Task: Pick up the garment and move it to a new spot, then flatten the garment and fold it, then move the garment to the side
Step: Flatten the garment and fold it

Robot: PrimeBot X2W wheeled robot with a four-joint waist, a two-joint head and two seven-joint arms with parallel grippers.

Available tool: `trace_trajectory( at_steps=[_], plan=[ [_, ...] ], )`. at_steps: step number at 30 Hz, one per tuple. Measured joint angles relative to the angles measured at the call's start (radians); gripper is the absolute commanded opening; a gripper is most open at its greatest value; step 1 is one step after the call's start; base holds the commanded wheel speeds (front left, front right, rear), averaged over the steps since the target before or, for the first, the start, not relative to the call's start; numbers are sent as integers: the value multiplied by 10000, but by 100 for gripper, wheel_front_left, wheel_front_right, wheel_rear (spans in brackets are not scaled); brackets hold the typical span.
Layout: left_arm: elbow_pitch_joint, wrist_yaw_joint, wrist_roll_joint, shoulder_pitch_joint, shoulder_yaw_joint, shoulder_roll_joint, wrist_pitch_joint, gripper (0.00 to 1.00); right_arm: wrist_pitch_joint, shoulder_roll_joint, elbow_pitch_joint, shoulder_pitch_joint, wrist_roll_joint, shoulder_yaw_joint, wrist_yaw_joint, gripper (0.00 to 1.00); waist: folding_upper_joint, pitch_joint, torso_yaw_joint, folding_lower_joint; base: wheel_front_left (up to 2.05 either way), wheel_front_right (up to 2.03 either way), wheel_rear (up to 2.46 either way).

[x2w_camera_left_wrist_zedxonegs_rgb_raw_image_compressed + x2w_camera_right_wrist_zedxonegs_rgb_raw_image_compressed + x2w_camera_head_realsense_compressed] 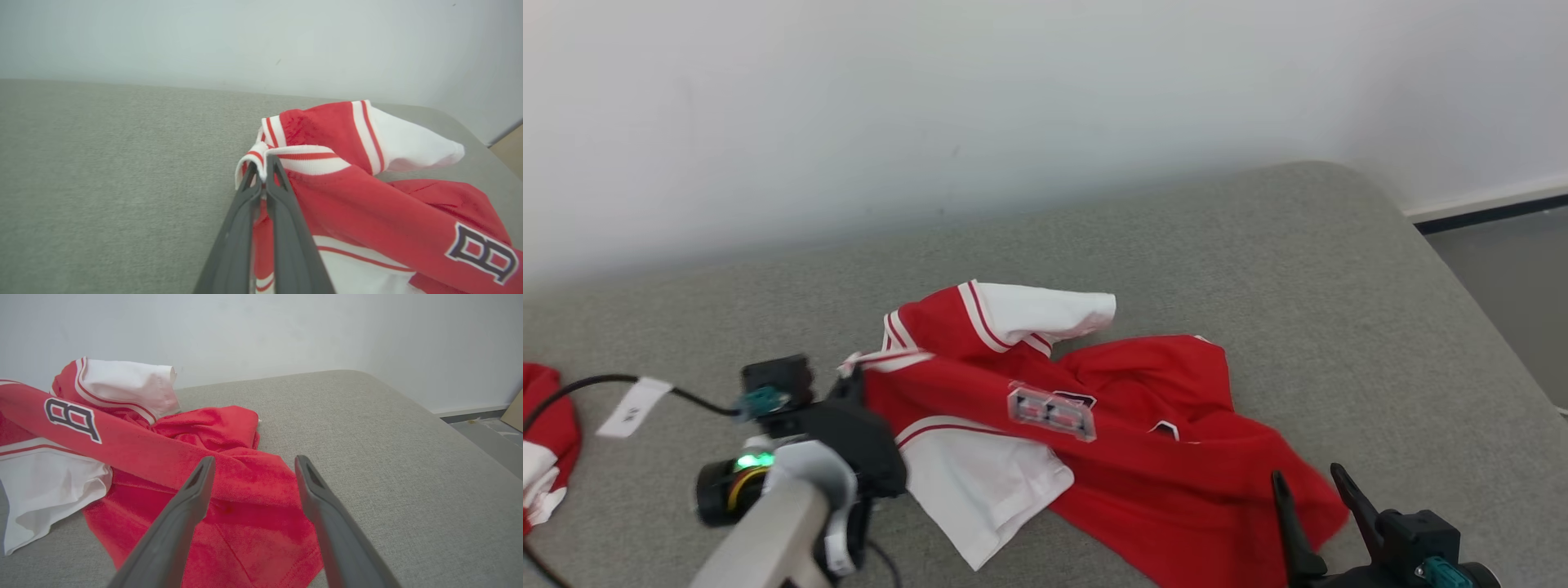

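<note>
A crumpled jersey (1094, 408) — soft red knit, white sleeves, striped ribbed trim, a stitched dark-edged letter — lies in the middle of the worktop (1298, 269), a grey, coarse-woven padded surface with a rounded corner, set against a plain white wall (1013, 98). The left gripper (264, 163) has its fingers clenched on the striped trim. The right gripper (254, 459) is spread wide over the red hem.

crumpled red-and-white garment (1111, 441) lies on grey surface.
</note>
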Motion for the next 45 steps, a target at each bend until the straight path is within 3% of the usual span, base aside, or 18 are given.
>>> trace_trajectory(
  at_steps=[6, 15, 16, 19, 22, 27, 30, 36, 40, 45],
  plan=[
    [-272, 431, -366, 557, 523, 1152, 571, 0, 82, 0, -119, 114, -63, -29, 0, 100, 0, -154, 367, 0, 0, 0, 0],
    [238, 907, 199, 343, 274, 2050, 865, 0, 217, -2, -299, 126, -132, 113, 0, 100, 0, -126, 535, 0, 0, 0, 0],
    [347, 982, 380, 234, 190, 2109, 717, 100, 219, 0, -322, 125, -146, 111, 0, 100, 0, -100, 535, -1, 0, 0, 0],
    [516, 982, 562, 42, 161, 2000, 309, 100, 265, 2, -372, 123, -213, 50, 0, 100, 0, -22, 544, 0, 0, 0, 0],
    [675, 558, 207, 439, 96, 1358, 52, 100, 324, -6, -499, 119, -309, -176, 0, 100, 0, 41, 679, 0, 0, 0, 0],
    [155, 119, 196, 1613, 65, 1160, -1400, 100, 669, -4, -815, -12, -545, -458, 0, 100, 0, 67, 1012, 0, 0, 0, 0],
    [-1457, -255, 635, 2499, 451, 1266, -1824, 100, 1235, 2, -884, -35, -581, -522, 0, 100, 0, 61, 1315, 0, 0, 0, 0],
    [-5375, -903, 2414, 4828, 2290, 1064, -1858, 100, 2688, -2, -537, -128, -493, -901, 0, 100, 0, 75, 1852, 0, 0, 0, 0],
    [-6410, -1507, 3260, 5668, 2805, 683, -1858, 100, 3528, 2, -77, -551, -456, -1189, 0, 100, 0, 125, 2211, 0, 0, 0, 0],
    [-6646, -2115, 3975, 5879, 3010, 359, -1858, 100, 4552, 0, 917, -1048, -288, -1367, 0, 100, 0, 252, 2654, 0, 0, 0, 0]
  ],
)
